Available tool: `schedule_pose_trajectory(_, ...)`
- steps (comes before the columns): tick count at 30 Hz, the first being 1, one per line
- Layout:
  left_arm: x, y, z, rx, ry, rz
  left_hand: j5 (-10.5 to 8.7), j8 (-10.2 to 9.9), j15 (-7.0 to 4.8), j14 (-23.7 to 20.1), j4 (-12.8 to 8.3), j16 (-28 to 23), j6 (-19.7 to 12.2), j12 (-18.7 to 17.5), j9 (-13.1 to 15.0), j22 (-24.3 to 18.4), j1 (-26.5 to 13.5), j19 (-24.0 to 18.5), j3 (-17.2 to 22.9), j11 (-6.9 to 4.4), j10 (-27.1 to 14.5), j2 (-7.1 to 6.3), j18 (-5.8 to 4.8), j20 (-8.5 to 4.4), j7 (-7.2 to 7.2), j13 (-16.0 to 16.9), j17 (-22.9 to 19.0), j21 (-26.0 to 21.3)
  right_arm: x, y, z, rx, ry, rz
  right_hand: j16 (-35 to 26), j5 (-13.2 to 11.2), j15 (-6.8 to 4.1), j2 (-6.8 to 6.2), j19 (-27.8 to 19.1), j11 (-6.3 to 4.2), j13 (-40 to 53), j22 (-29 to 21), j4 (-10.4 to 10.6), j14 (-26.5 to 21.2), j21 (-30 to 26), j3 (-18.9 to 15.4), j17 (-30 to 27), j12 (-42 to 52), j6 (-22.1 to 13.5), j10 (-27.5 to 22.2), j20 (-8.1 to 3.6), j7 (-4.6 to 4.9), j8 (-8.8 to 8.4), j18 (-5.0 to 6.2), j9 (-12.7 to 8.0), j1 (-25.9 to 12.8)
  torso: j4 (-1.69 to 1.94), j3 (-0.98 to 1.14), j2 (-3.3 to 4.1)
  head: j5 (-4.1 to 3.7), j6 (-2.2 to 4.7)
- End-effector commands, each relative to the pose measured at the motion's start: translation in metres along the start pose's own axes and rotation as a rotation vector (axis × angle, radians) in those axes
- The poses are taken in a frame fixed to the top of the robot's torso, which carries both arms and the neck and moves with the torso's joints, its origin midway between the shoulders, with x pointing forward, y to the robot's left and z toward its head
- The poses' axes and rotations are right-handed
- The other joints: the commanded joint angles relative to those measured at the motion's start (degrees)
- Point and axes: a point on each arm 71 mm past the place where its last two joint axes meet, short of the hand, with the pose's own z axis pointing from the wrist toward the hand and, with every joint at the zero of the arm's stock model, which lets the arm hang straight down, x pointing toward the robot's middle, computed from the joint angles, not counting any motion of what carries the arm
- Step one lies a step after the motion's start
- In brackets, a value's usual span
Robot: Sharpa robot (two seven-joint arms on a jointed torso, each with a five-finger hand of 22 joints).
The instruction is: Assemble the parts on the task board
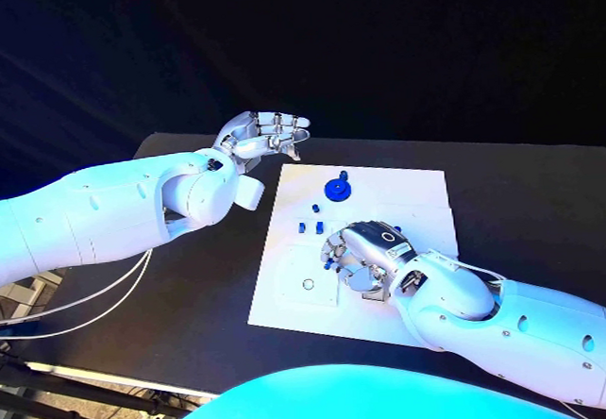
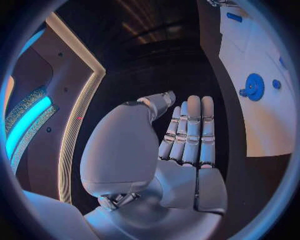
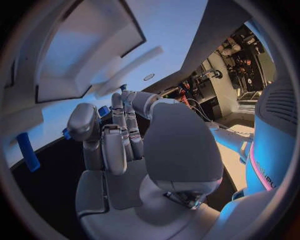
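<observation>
Task board (image 1: 384, 182) white, centre of frame on the black counter (image 1: 520, 189). Left robot hand (image 1: 262, 134) raised off the board's upper-left corner — fingers straight, held together, holding nothing. Right robot hand (image 1: 360, 254) held above the board's middle, fingers curled around a small blue part (image 3: 103, 111) — grip itself not discernible. Blue gear (image 1: 338, 189) near the board's top edge; small blue pegs (image 1: 309, 227) left of the right robot hand.

A black table (image 1: 520, 189) filled the middle of the frame, and a white task board (image 1: 384, 188) lay flat on it at centre, its far edge toward the top.
</observation>
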Motion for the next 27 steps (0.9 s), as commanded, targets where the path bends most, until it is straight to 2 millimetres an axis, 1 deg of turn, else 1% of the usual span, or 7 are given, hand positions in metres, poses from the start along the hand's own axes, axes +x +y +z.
schedule_pose_trajectory(1,0.002,-0.001,0.000,0.003,0.014,-0.009,0.37,-0.31,0.38,-0.06,-0.08,-0.35,-0.45,0.24,-0.10,-0.09,0.00,-0.16,-0.32,0.03,-0.37,0.02,0.65,0.38,0.07,-0.10,-0.09,-0.35,0.002,0.001,0.000,-0.002,0.022,-0.011,0.20,0.11,-0.34,0.71,-0.01,-1.72,0.04,0.93,-0.01,2.62,-0.17,0.20,0.05,-0.09,0.25,2.10,-0.32,0.27,0.24,-0.73,0.09,-0.01,-0.04,0.01,0.00,0.00,0.00)
schedule_pose_trajectory(11,0.002,0.000,0.000,0.000,0.018,-0.010,0.38,-0.31,0.40,-0.12,-0.10,-0.38,-0.49,0.29,-0.11,-0.11,0.03,-0.19,-0.33,0.06,-0.45,0.05,0.65,0.40,0.09,-0.11,-0.10,-0.41,0.010,0.001,0.003,0.006,0.079,-0.048,0.09,0.09,-0.23,0.80,-0.26,-1.58,-0.06,0.80,-0.09,2.57,-0.70,0.16,-0.18,-0.54,-0.09,1.92,-0.26,0.43,0.03,-0.64,0.16,-0.42,0.06,0.09,0.05,-0.16,0.00)
schedule_pose_trajectory(18,0.002,0.000,0.000,-0.002,0.020,-0.009,0.38,-0.30,0.41,-0.14,-0.11,-0.39,-0.51,0.31,-0.11,-0.12,0.05,-0.21,-0.34,0.06,-0.47,0.06,0.65,0.41,0.10,-0.12,-0.10,-0.43,0.013,0.002,0.003,-0.001,0.096,-0.052,-0.01,-0.25,0.15,0.50,-0.83,-1.17,-0.30,0.53,-0.29,2.50,-1.84,-0.64,-0.41,-1.74,-1.02,1.06,0.08,0.81,-0.46,-0.48,0.32,-1.51,-0.08,0.01,-0.02,-0.24,0.00)
schedule_pose_trajectory(20,0.002,0.000,0.000,-0.003,0.021,-0.009,0.38,-0.30,0.41,-0.15,-0.11,-0.39,-0.51,0.32,-0.12,-0.12,0.06,-0.21,-0.34,0.06,-0.48,0.06,0.65,0.42,0.10,-0.12,-0.10,-0.44,0.013,0.002,0.002,-0.002,0.096,-0.049,0.07,0.42,0.64,0.13,-1.17,-0.59,-0.75,0.27,-0.09,2.50,-2.65,-1.36,-0.28,-3.16,-1.77,-0.84,0.42,1.22,-0.85,-0.41,0.32,-2.40,-0.11,-0.02,-0.06,-0.23,0.00)
schedule_pose_trajectory(22,0.002,0.000,0.000,-0.006,0.022,-0.008,0.38,-0.30,0.41,-0.15,-0.11,-0.39,-0.51,0.32,-0.12,-0.12,0.06,-0.21,-0.34,0.06,-0.48,0.06,0.65,0.42,0.10,-0.12,-0.10,-0.44,0.012,0.002,0.002,-0.001,0.093,-0.047,0.13,-0.36,1.41,-0.62,-1.63,0.28,-1.30,-0.12,-0.29,2.46,-3.76,-1.86,-0.22,-4.28,-3.96,-3.18,1.00,1.96,-2.14,-0.31,-0.11,-2.78,-0.11,-0.02,-0.11,-0.35,0.00)
schedule_pose_trajectory(24,0.002,0.000,0.000,-0.009,0.023,-0.008,0.38,-0.29,0.42,-0.18,-0.10,-0.41,-0.52,0.33,-0.12,-0.13,0.05,-0.22,-0.34,0.08,-0.50,0.08,0.65,0.43,0.11,-0.12,-0.11,-0.45,0.012,0.001,0.001,0.002,0.087,-0.045,0.01,-0.57,1.67,-1.05,-1.98,0.59,-1.66,-0.39,-0.37,2.31,-4.55,-2.18,-0.51,-4.28,-5.49,-4.69,1.36,1.89,-3.09,-0.17,-0.45,-2.99,-0.10,-0.01,-0.10,-0.78,0.00)
schedule_pose_trajectory(27,0.002,0.000,0.000,-0.013,0.026,-0.008,0.38,-0.29,0.44,-0.21,-0.07,-0.43,-0.54,0.33,-0.13,-0.13,0.02,-0.23,-0.35,0.10,-0.56,0.10,0.65,0.44,0.13,-0.13,-0.12,-0.47,0.011,-0.001,0.000,0.009,0.076,-0.043,-0.19,-0.64,1.96,-1.41,-2.42,0.91,-2.01,-0.76,-0.41,2.08,-5.58,-2.58,-0.98,-4.20,-6.24,-6.50,1.65,2.02,-3.59,0.02,-0.59,-3.19,-0.05,-0.04,-0.09,-0.95,0.00)
